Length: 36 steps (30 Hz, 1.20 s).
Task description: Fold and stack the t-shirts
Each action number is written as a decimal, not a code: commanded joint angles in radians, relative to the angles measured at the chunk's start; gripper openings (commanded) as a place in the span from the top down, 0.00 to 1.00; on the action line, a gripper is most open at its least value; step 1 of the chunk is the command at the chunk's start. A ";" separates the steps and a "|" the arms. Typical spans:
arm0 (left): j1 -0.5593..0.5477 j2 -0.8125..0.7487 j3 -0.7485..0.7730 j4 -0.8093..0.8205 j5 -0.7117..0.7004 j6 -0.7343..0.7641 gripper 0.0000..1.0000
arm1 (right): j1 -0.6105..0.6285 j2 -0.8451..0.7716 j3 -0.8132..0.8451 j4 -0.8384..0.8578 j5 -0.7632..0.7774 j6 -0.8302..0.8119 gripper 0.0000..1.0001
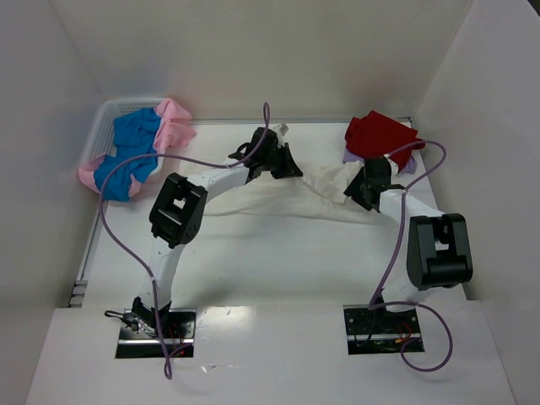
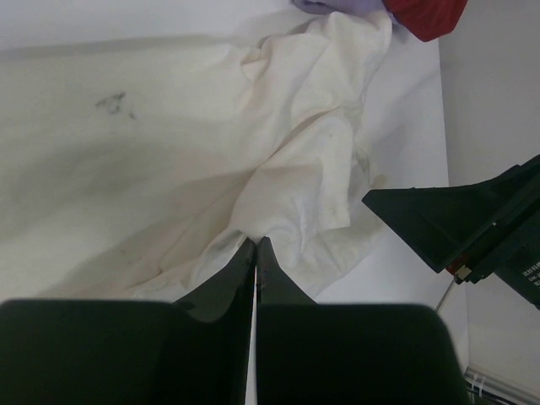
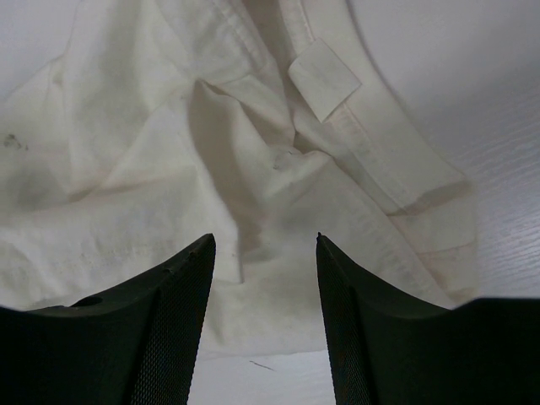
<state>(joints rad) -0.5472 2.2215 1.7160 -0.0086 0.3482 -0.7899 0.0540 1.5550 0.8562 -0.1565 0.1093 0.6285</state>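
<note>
Two of the shirts, the blue shirt and the pink shirt, lie bunched in the basket, and we count them as not yet folded. The red shirt sits on the lavender shirt at the far right; we cannot tell how neatly. The cream shirt lies rumpled on the bench. Our left fingers are pressed together, pinching it, and our right fingers are spread above it. We judge that most of the folding remains.

Top view: your arms cover part of the cream shirt; the lavender shirt shows you only slivers beneath the red shirt. Left wrist: top edge cuts both. Right wrist: cream shirt runs off top and left; stain specks too small to identify.
</note>
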 commanded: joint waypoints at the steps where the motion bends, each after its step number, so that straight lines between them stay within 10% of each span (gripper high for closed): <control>1: -0.005 0.044 0.063 0.041 0.055 -0.008 1.00 | -0.009 0.017 -0.018 0.087 -0.043 -0.016 0.44; 19: 0.004 0.053 0.063 0.032 0.055 0.001 1.00 | -0.009 0.068 -0.019 0.123 -0.114 0.013 0.55; 31: 0.023 0.063 0.063 0.032 0.055 0.011 1.00 | -0.009 0.102 0.001 0.123 -0.145 0.022 0.97; 36: 0.032 0.063 0.074 0.032 0.055 0.020 1.00 | -0.009 0.100 0.023 0.114 -0.131 0.022 1.00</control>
<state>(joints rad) -0.5315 2.2647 1.7432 -0.0006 0.3901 -0.7887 0.0532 1.6551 0.8375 -0.0658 -0.0299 0.6559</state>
